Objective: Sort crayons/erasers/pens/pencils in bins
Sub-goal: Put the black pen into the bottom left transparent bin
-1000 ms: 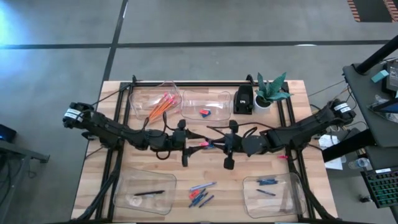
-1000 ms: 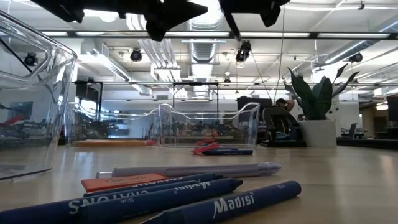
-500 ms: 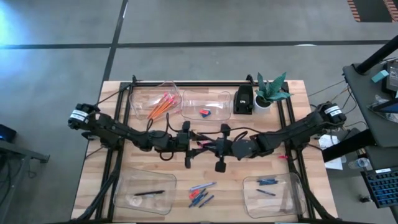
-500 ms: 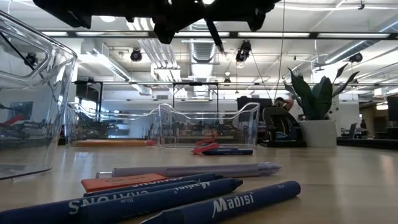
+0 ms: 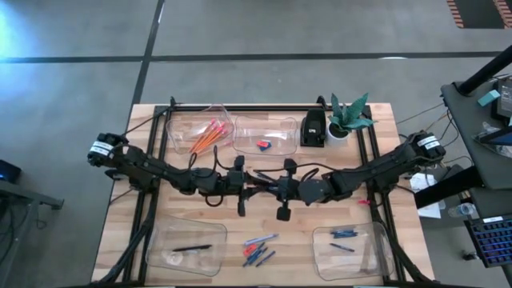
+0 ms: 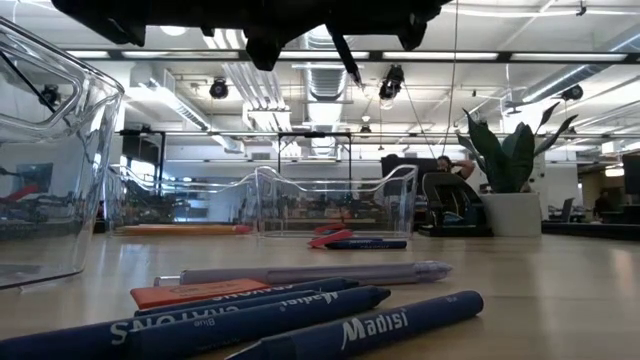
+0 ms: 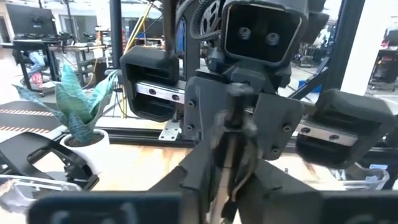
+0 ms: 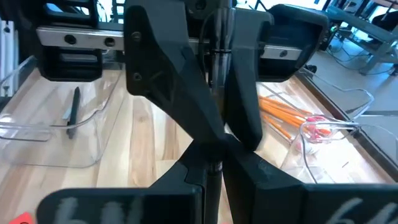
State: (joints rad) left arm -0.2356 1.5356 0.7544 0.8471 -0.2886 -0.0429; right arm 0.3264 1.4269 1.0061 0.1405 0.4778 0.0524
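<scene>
The left fingers (image 5: 251,185) and the right fingers (image 5: 270,189) are met tip to tip above the middle of the table (image 5: 400,160), with each arm reaching in from its own side. A pen (image 6: 341,57), slim and dark, is held in the air between them and is seen tilted in the low view. The right fingers are clenched on the pen, and in the left wrist view the left fingers (image 7: 205,180) are also seen clenched about it. On the table below the fingers, a red item (image 6: 330,238) and a dark blue stick (image 6: 365,243) are seen lying together in the low view; their kind cannot be told. Beyond the fingers, toward the far edge, two bins are placed side by side: one (image 5: 178,128) holds the pencils (image 5: 206,134), the other (image 5: 280,128) holds erasers (image 5: 262,145). On the near side of the fingers, a bin (image 5: 164,240) in front of the left arm holds one pen (image 5: 192,248), and a bin (image 5: 372,244) in front of the right arm holds crayons (image 5: 342,234). Between these two near bins, loose crayons (image 5: 258,252) and a pale stick (image 5: 262,239) lie in a cluster on the table. A small pink piece (image 5: 364,202) lies beside the right arm. A black box (image 5: 314,128) and a plant (image 5: 350,116) stand at the far edge.
</scene>
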